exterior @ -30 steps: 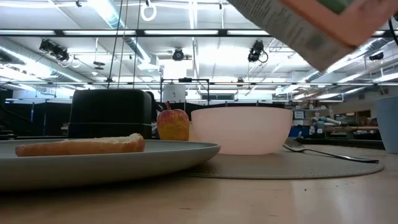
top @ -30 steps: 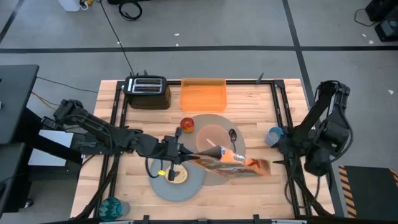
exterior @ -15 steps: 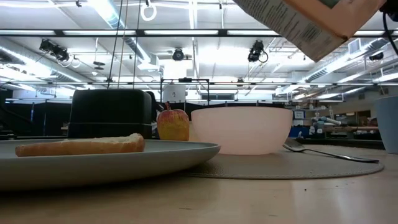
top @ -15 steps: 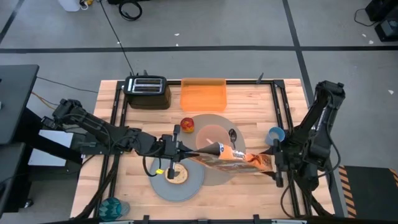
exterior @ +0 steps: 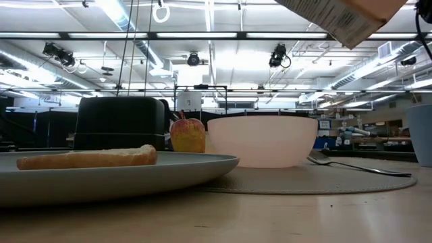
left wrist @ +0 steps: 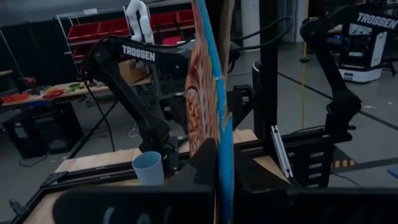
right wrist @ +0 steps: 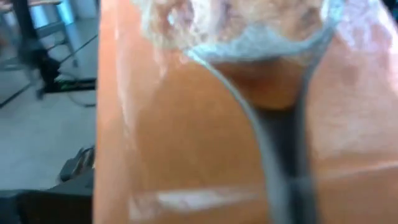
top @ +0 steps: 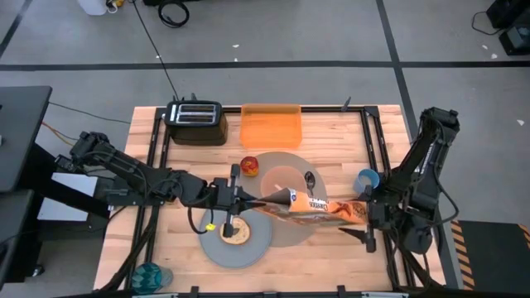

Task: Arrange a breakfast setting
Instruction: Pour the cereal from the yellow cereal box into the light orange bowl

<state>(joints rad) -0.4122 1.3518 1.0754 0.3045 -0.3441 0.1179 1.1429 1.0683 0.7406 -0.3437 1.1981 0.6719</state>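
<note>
My left gripper [top: 252, 203] is shut on an orange cereal box [top: 319, 209], held in the air over the round grey-brown placemat [top: 286, 232]. The box also shows at the top of the low view [exterior: 344, 17]. My right gripper [top: 367, 222] is at the box's far right end, and the box fills its wrist view [right wrist: 205, 124]. On the placemat stand the pink bowl [top: 281, 178] and the spoon [top: 310, 180]. The apple [top: 248, 165] sits beside the placemat. The bagel [top: 238, 233] lies on the grey plate [top: 215, 248]. The blue cup [top: 365, 180] stands to the right. My left gripper pinches the cereal box's left end [left wrist: 217, 146] between its two fingers, coming level from the table's left side. The box stands on edge between the fingers and reaches out toward the right, lifted clear above the placemat and bowl.
A black toaster [top: 196, 120] and an orange tray [top: 271, 126] stand along the far edge. A teal object [top: 151, 276] sits at the near left corner. Black frame rails [top: 374, 141] run along the table's sides.
My right gripper has come from the table's right side toward the near edge and up to the box's right end. The box has turned from showing its broad face to standing more on edge, and its right end has risen in the low view.
</note>
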